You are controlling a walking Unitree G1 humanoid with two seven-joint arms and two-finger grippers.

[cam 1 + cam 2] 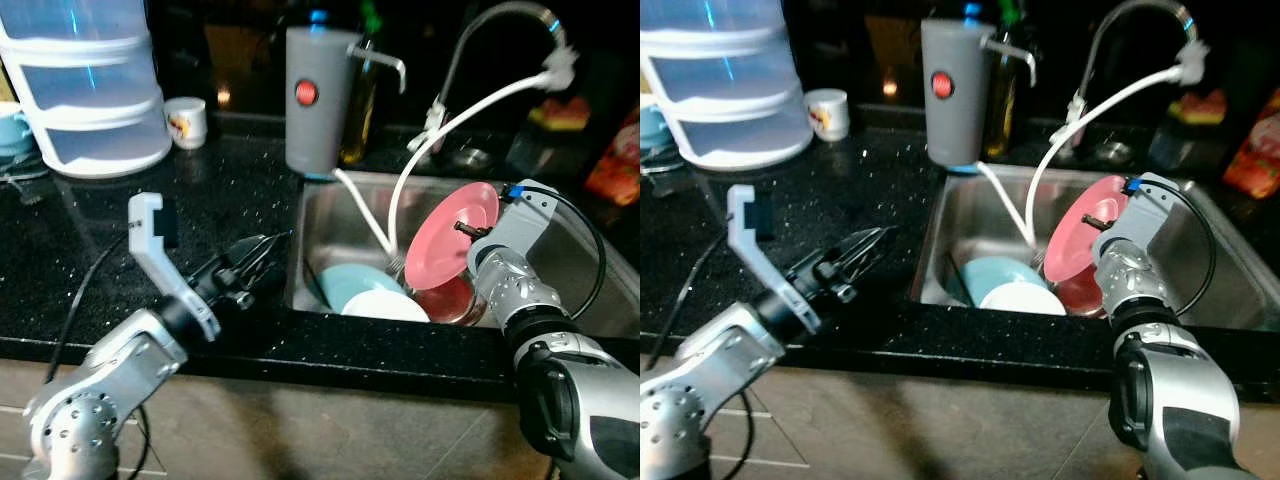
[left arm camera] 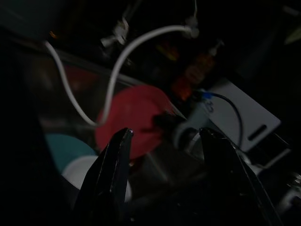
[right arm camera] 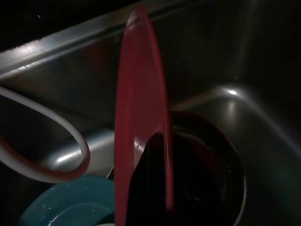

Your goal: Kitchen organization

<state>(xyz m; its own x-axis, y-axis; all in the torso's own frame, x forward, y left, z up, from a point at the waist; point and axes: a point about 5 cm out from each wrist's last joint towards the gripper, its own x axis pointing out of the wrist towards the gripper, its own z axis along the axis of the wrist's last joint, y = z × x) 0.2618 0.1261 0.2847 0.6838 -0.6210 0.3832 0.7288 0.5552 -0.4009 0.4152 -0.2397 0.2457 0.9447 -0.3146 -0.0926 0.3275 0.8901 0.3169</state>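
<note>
The left gripper (image 1: 262, 252) is hovering with fingers parted and empty over the black counter (image 1: 120, 250) beside the sink's (image 1: 335, 205) left rim. The right gripper (image 1: 462, 228) is pinching a red plate (image 1: 445, 240) upright above the sink's middle, probably lifting it clear of the teal plate (image 1: 350, 282), white plate (image 1: 385, 306) and steel bowl (image 1: 450, 300) near the front wall.

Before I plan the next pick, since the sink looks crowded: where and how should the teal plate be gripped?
Probably by its left rim, coming from above. The teal plate lies low in the sink, its right part under the white plate, with the steel bowl beyond. The right gripper holds the pink plate; the open left gripper is nearer.
</note>
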